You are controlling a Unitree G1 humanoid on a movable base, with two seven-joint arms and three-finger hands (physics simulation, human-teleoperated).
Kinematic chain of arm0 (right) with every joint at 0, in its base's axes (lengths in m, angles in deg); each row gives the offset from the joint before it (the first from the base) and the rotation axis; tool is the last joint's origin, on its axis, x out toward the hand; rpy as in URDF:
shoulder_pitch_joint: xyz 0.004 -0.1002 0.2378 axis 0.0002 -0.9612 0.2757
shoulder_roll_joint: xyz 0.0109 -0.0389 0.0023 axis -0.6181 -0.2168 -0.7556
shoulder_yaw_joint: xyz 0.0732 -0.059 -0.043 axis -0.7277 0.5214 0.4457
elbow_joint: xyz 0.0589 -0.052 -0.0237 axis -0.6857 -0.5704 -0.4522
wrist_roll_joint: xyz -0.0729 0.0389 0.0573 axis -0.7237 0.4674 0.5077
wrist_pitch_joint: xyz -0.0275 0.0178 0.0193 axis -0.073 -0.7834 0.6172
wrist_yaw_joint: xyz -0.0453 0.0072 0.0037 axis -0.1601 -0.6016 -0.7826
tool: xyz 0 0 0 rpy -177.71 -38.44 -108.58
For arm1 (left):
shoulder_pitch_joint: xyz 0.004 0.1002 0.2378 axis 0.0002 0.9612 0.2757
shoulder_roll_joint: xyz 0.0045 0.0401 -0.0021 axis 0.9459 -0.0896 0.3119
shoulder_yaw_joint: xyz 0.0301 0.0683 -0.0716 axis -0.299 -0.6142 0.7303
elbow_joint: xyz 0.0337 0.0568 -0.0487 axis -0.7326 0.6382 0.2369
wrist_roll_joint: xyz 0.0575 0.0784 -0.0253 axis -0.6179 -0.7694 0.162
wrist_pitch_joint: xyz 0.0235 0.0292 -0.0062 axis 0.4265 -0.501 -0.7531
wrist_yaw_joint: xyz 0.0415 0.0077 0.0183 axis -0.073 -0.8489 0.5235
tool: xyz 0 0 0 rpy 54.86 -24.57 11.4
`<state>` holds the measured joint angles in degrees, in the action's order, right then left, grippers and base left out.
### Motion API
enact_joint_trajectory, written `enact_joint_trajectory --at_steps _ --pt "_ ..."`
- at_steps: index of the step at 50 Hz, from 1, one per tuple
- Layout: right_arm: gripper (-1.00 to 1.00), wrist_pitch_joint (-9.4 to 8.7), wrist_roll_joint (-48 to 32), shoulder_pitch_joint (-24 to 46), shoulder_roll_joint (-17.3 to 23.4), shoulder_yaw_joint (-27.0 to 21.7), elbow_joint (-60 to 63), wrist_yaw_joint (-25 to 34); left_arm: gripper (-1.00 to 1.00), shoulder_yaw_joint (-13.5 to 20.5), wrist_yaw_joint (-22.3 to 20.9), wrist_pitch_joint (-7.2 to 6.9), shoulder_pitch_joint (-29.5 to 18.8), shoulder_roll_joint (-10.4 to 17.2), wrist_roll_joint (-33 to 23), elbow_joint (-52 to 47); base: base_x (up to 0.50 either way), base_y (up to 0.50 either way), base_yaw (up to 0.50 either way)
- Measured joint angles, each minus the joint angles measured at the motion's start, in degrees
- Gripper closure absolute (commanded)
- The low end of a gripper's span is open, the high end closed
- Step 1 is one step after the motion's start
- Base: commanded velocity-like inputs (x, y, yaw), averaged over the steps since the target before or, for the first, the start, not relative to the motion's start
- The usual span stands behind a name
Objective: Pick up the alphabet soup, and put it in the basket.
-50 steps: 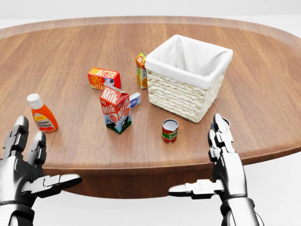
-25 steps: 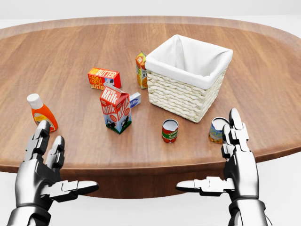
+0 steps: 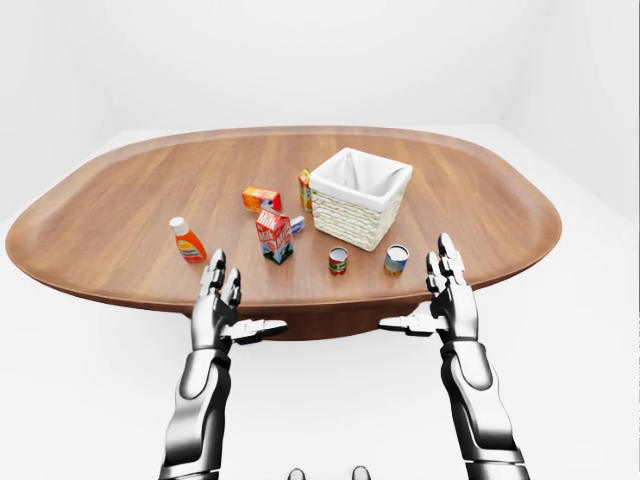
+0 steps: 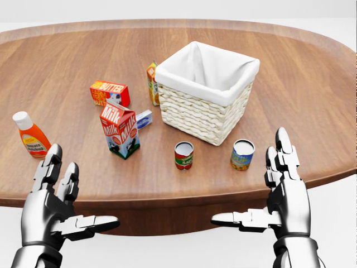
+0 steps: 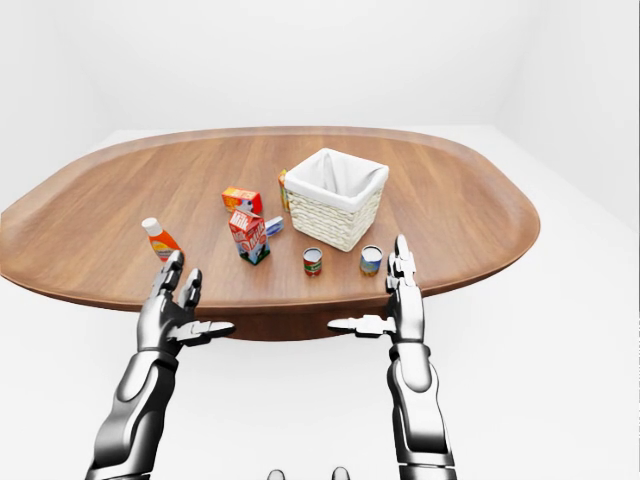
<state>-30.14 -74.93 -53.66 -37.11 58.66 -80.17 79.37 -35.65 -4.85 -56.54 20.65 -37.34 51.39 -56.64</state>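
Alphabet soup (image 4: 242, 154) upright beside basket (image 4: 204, 109); right robot hand (image 4: 285, 187) open near it; left robot hand (image 4: 54, 195) open.

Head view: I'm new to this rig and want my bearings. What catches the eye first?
The white-lined wicker basket dominates the upper middle of the wooden table. Below it stand two small cans, with a milk carton to their left. Both metal hands, left hand and right hand, hang open at the table's lower edge, holding nothing.
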Motion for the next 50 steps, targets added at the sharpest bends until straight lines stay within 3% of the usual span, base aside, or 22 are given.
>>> enact_joint_trajectory --at_steps 23,50 --pt "-1.00 0.19 0.40 0.13 0.07 -0.09 -0.68 0.30 -1.00 -0.05 -0.51 0.18 -0.86 0.15 -0.40 3.22 0.00 -0.18 0.00" --pt "-1.00 -0.10 0.47 -0.08 0.10 -0.06 -1.11 0.59 -1.00 -0.38 0.21 0.00 0.69 -0.24 -0.62 -1.34 0.07 -0.05 0.00"
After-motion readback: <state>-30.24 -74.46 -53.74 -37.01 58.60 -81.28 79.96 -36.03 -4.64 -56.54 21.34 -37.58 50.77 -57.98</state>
